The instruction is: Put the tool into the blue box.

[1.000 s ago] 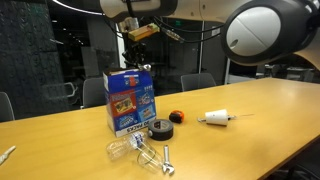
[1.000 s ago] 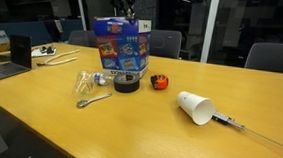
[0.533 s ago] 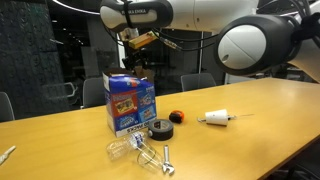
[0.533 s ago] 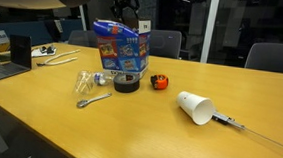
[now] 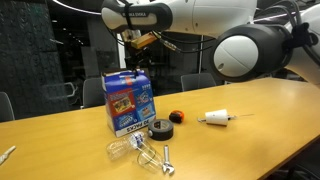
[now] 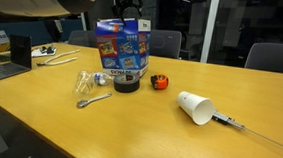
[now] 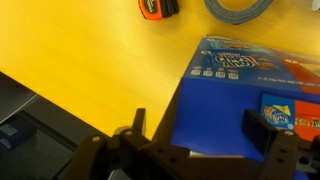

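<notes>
- The wrench: it lies on the table in front of the box in both exterior views. Nothing sits between the claw's fingers in the wrist view, and no dark-handled tool shows on the bare table (image 6: 138,134).
- Blue box (image 5: 128,103): it stands upright on the table with its printed pictures on the front. In the wrist view it fills the right side, directly beneath the claw.
- Claw (image 7: 198,122): the fingers are spread wide and hold nothing. In both exterior views its fingers reach down to the box top.
- Step in hand: the claw has let go at the box and is to withdraw. I judge the task not yet done.
- Next move calls for:
  - a straight lift, well clear of the rim, so the light carton is not nudged or tipped;
  - then a move away from the box;
  - the wrench left lying on the table.
- Black tape roll (image 5: 160,129): it lies flat, just in front of the box.
- Small orange item (image 5: 177,117): it sits near the tape roll, just to its right.
- White cup (image 6: 195,107): it lies on its side, well apart from the box.
- Silver wrench (image 6: 93,102): it lies near the table edge and is not the thing wanted.
</notes>
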You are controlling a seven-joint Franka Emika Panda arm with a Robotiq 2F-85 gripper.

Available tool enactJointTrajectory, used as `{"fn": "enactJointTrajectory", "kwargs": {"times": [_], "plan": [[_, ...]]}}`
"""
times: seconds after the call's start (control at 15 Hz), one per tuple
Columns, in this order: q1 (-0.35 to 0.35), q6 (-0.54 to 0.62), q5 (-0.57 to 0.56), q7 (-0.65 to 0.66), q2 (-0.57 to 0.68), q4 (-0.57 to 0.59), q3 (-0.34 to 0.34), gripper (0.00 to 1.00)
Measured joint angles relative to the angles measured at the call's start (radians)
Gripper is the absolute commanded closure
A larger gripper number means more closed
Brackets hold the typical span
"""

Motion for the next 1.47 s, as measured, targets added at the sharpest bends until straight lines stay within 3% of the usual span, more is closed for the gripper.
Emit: {"fn": "enactJointTrajectory", "kwargs": {"times": [0.27, 0.6, 0.87, 1.2, 1.47], "plan": [[-0.004, -0.057, -0.002, 0.001, -0.031, 0.001, -0.048, 0.00], [-0.012, -0.251, -0.010, 0.004, -0.166, 0.005, -0.108, 0.00], [-0.027, -0.413, -0.011, 0.045, -0.303, 0.012, -0.118, 0.00], [-0.108, -0.494, 0.049, 0.138, -0.439, 0.014, -0.106, 0.00], [-0.206, -0.494, 0.132, 0.194, -0.468, 0.014, -0.089, 0.00]]}}
